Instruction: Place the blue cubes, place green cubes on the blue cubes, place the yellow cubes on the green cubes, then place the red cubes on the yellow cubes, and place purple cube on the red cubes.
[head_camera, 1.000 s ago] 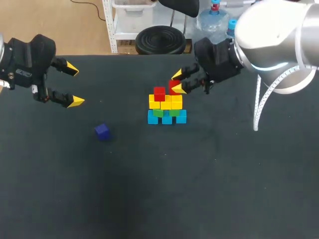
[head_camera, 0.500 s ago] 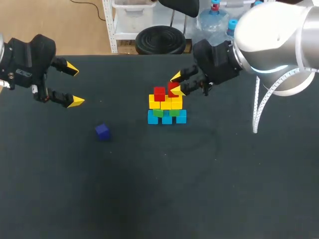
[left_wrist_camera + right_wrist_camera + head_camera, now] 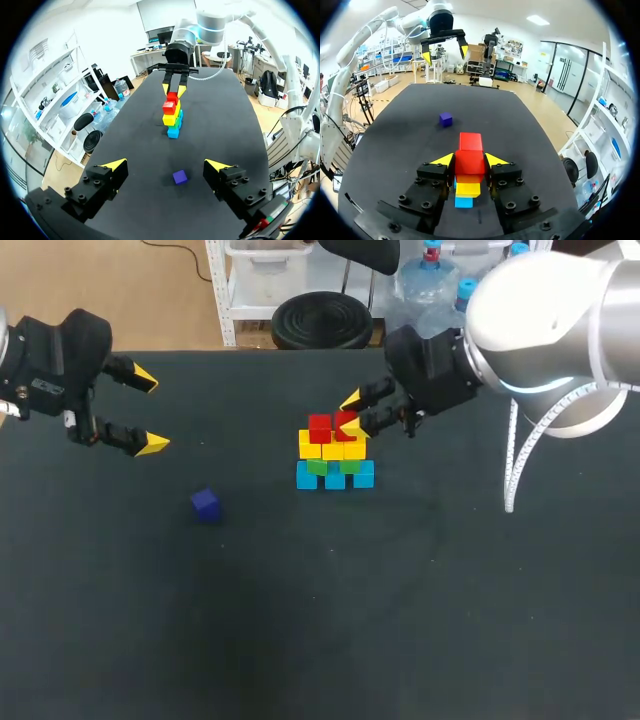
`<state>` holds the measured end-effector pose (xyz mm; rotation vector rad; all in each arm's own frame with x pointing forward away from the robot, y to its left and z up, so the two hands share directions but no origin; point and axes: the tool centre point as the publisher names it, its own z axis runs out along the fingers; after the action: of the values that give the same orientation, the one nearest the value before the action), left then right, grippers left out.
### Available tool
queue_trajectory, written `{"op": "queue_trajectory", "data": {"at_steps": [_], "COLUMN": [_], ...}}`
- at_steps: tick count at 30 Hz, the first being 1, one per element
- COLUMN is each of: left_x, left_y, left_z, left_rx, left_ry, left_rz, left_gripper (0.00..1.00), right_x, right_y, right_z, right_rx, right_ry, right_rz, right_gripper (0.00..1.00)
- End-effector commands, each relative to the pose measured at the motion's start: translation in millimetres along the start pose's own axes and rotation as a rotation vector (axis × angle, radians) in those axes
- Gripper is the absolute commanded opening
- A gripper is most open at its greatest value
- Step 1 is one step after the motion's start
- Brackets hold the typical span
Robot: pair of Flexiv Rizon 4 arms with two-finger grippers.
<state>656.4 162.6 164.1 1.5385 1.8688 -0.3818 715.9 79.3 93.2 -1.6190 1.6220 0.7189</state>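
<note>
Right end effector [image 3: 351, 414] clamping red cube [image 3: 469, 161] atop the stack [image 3: 333, 450], seemingly seated on the yellow row; a skewed release could topple it. Left end effector [image 3: 148, 410] open; purple cube [image 3: 205, 504] lies apart on counter [image 3: 400, 600].

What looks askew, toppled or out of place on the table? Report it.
Nothing stands out. The stack stands straight, rows aligned. The right gripper holds a red cube over the yellow row beside the other red cube. The purple cube lies apart, simply not yet placed.
</note>
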Motion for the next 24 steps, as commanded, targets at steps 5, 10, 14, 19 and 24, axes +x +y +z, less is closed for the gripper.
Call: {"op": "queue_trajectory", "data": {"at_steps": [5, 10, 14, 19, 24], "left_x": [2.2, 2.2, 2.2, 2.2, 2.2], "left_y": [-0.4, -0.4, -0.4, -0.4, -0.4], "left_z": [0.0, 0.0, 0.0, 0.0, 0.0], "left_rx": [-0.002, -0.002, -0.002, -0.002, -0.002], "left_ry": [-0.009, -0.009, -0.009, -0.009, -0.009], "left_rz": [0.004, 0.004, 0.004, 0.004, 0.004], "left_gripper": [1.00, 1.00, 1.00, 1.00, 1.00], "right_x": [-1.3, -1.1, -1.4, -1.4, -1.5], "right_y": [-0.7, -0.1, 0.7, 1.0, 0.8], "right_z": [1.4, 2.3, 3.5, 4.1, 3.5], "right_rx": [0.000, -0.003, -0.006, -0.009, -0.006], "right_ry": [0.000, 0.002, 0.003, 0.002, 0.002], "right_rz": [0.000, 0.001, 0.000, -0.001, -0.001], "right_gripper": [0.00, 0.00, 0.00, 0.00, 0.00]}}
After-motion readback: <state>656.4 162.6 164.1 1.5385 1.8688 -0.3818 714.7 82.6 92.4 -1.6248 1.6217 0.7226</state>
